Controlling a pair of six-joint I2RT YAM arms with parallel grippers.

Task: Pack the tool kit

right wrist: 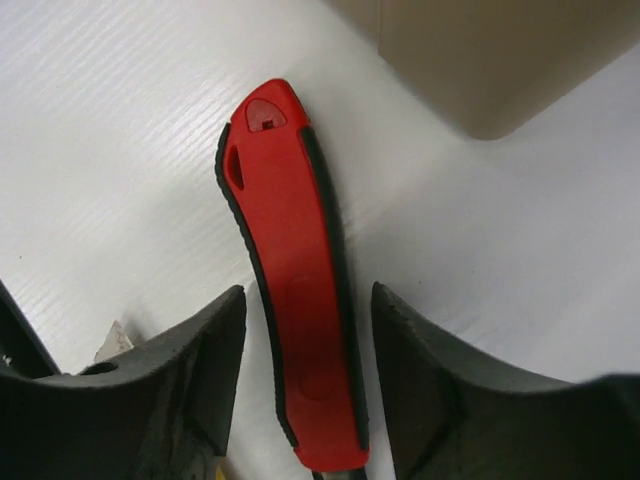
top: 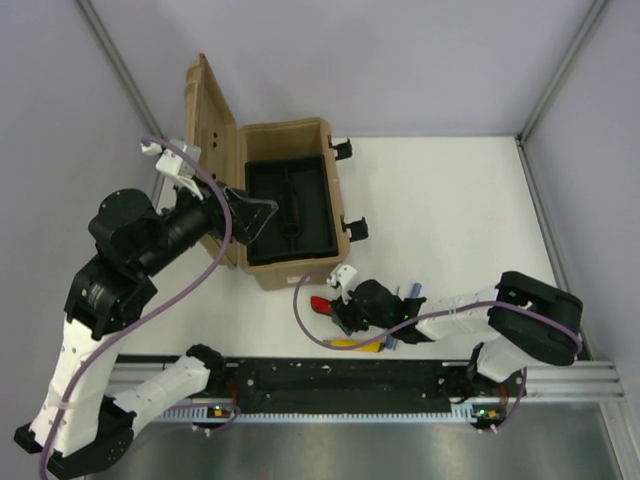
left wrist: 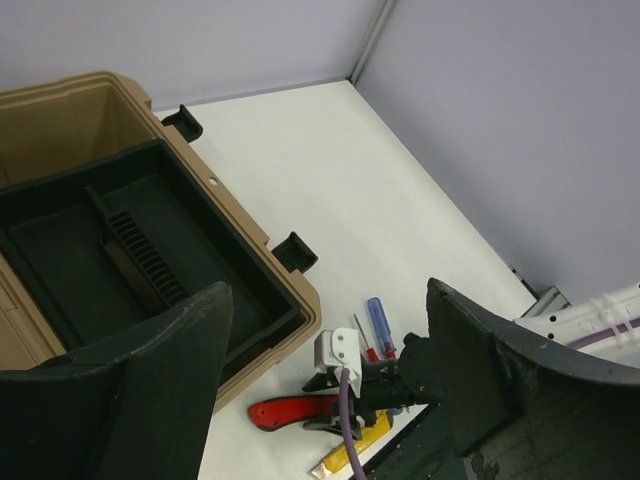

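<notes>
The tool kit is barely packed. Your right gripper (right wrist: 310, 300) straddles the red utility knife (right wrist: 295, 290) with jaws parted and nothing clamped; the knife lies flat on the table (top: 450, 220), at 5 o'clock from the toolbox (top: 285, 127). Your left gripper (left wrist: 328, 290) hangs wide open and empty over the black tray (left wrist: 70, 280), where no tool shows. The left wrist view adds what the right wrist view misses or barely shows: the blue screwdriver (left wrist: 380, 325), red screwdriver (left wrist: 365, 340) and yellow utility knife (left wrist: 355, 445), all unpacked. No view shows a hammer.

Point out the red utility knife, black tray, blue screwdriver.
red utility knife (right wrist: 300, 300), right wrist view, mid-handle.
black tray (left wrist: 70, 275), left wrist view, bare floor.
blue screwdriver (left wrist: 381, 325), left wrist view, handle.
</notes>
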